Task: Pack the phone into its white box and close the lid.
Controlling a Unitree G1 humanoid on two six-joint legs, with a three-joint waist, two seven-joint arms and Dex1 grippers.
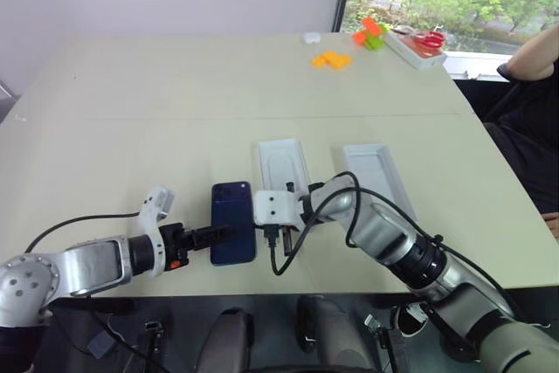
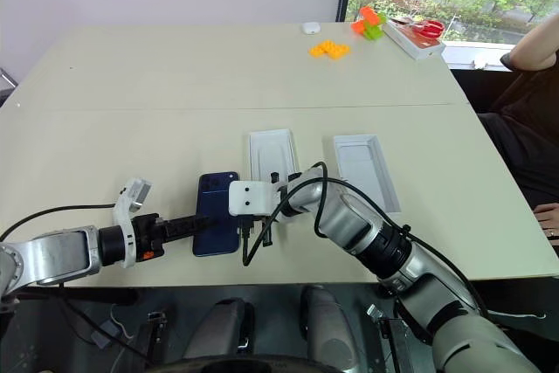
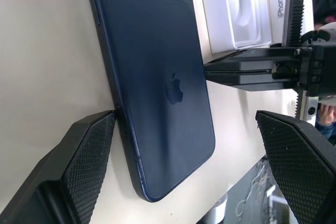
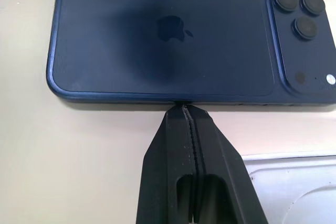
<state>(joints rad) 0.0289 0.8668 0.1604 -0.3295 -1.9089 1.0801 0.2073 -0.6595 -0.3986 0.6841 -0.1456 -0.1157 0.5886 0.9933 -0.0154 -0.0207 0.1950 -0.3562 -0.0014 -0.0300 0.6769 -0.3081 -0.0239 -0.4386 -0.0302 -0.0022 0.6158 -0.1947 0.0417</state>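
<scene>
- Two grippers flanked the phone (image 1: 233, 223): the left gripper (image 1: 212, 234) stood wide open at its left long edge, the right gripper (image 4: 185, 109) pressed closed, tip against the opposite edge.
- The phone lay face down on the table (image 1: 175, 128), just left of the moulded insert (image 1: 282, 163); the white box (image 1: 377, 177) sat further right.
- Judged best: brace with the closed right tip, slide the left fingers (image 3: 86, 153) over the edge, then pinch squarely before lifting.

Left gripper (image 3: 184, 166) fingers spread wide; right gripper (image 4: 185, 109) fingers pressed together, tips facing left gripper.
</scene>
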